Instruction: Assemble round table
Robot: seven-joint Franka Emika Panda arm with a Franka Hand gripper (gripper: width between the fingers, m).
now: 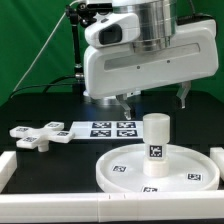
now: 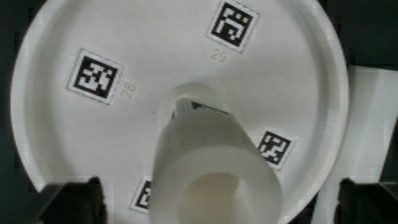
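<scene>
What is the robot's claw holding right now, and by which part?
Nothing. The gripper hangs open above the post, which stands on the round disc.

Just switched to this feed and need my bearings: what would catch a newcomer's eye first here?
The large round disc lies at the front of the table, with the short post standing upright on its middle. The open pincer hangs above the post and holds nothing. The cross-shaped piece lies loose toward the exterior view's left, beside the marker board.
</scene>
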